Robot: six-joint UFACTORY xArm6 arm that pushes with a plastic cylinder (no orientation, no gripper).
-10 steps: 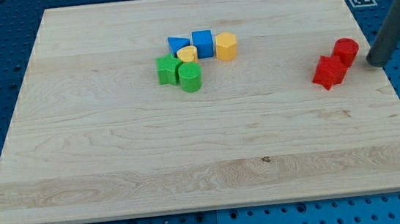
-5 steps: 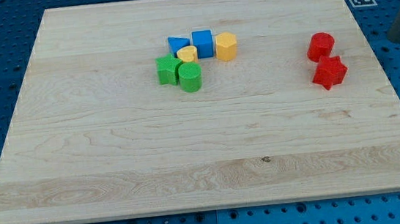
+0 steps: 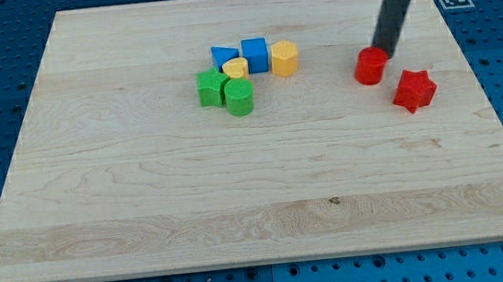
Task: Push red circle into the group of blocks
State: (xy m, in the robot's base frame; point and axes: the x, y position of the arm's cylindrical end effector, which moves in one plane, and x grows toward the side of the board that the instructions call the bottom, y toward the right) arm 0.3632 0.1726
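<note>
Red circle [image 3: 370,67] sits right of board [image 3: 148,216] centre, my tip [image 3: 382,53] touching its upper-right side; no jaws, a plain rod. Red star [image 3: 413,90] just beside, lower right. Bare wood btwn circle and block group [image 3: 247,71] at left.

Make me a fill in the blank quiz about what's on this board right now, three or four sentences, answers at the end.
1. My tip touches the ___ circle.
2. The red star lies to the view's ___ of that circle.
3. The cluster near the view's top holds ___ blocks.
4. The yellow hexagon sits right beside the blue ___.

Answers: red; right; six; cube
</note>
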